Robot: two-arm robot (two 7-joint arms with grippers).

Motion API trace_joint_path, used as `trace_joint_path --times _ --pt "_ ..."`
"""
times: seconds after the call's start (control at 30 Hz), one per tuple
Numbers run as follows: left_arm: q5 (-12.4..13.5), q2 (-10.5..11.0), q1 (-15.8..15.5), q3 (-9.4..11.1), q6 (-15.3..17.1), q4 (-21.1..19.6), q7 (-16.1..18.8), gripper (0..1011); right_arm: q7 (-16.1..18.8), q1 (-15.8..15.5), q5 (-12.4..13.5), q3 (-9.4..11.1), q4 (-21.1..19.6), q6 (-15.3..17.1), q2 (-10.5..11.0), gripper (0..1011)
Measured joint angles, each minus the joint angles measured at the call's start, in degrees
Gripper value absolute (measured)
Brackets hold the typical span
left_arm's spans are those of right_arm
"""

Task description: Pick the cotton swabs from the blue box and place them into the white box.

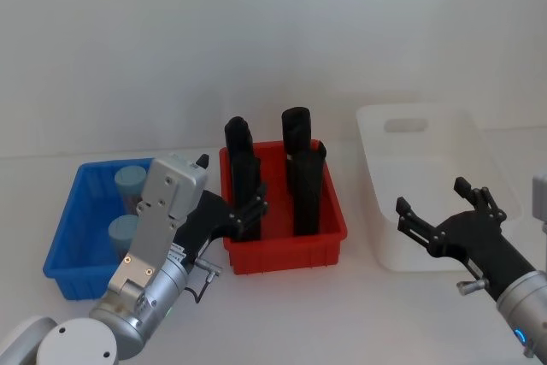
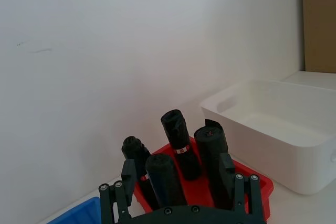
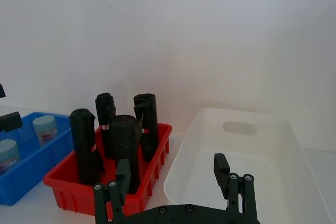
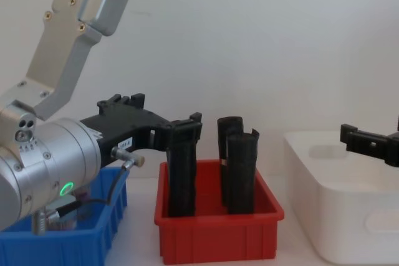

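**Lead:** Any text you can read?

**Op:** None. I see two small clear cylindrical cotton swab tubs [image 1: 131, 181] with pale blue-grey lids. In the right wrist view one shows a pinkish label, too small for me to read. Four tall black upright rolls [image 1: 299, 138] stand in the low red plastic bin [image 1: 282, 252]. At least one has a thin red-and-white band, print illegible. There's a white sticker [image 4: 124, 143] on the body of my left gripper, and I can't read that either.

**Lead:** Arm poses?

**Op:** Left gripper [image 1: 232, 201] hangs over the red bin's front-left corner, reaching forward. The silver wrist link angles up behind it, and a green light [image 4: 65, 188] glows on the forearm. Its jaws are spread wide with nothing held. Right gripper [image 1: 432, 198] is well to the right of the red bin, over the near end of the large white plastic box [image 1: 402, 256]. It points forward and slightly toward the red bin. Its jaws are also spread, with nothing between the fingers.

**Lead:** Where are the swabs?

**Op:** Both tubs stand upright, lids up, in the low bright blue plastic box [image 1: 85, 284]. That box sits just left of the red bin. One tub is toward the back and one is nearer me. My left arm covers part of the blue box, so I can't tell what else is in it. The white box sits to the right of the red bin with a small gap, and it is taller than the red bin.
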Motion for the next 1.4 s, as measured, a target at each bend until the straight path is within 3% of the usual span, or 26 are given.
trace_joint_path --times 1.4 --pt "0.0 0.0 0.0 0.0 0.0 0.0 0.0 1004 0.0 0.0 0.0 0.0 0.0 0.0 0.0 1001"
